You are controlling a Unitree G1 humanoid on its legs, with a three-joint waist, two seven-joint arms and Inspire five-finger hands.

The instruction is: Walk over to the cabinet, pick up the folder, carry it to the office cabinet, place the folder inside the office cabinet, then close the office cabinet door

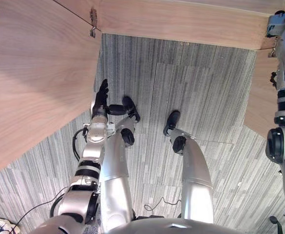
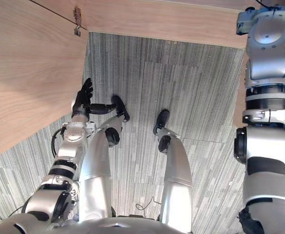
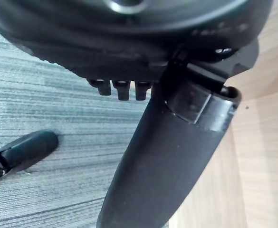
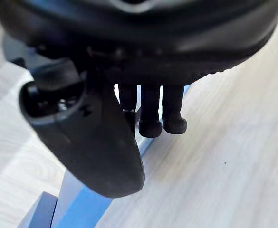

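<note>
- The two head eyes look steeply down from above at the grey carpet (image 1: 181, 87) and wooden cabinet panels (image 1: 30, 87), sharing almost the whole scene.
- The left wrist camera looks along the left hand (image 3: 129, 42) from very close, onto that carpet.
- The right wrist camera looks along the right hand (image 4: 129, 38), close against pale wood (image 4: 234, 156).

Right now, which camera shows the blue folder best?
The right wrist view: the blue folder sits pinched between the right hand's thumb and fingers. The eye views give at best a bluish sliver atop that arm.
</note>
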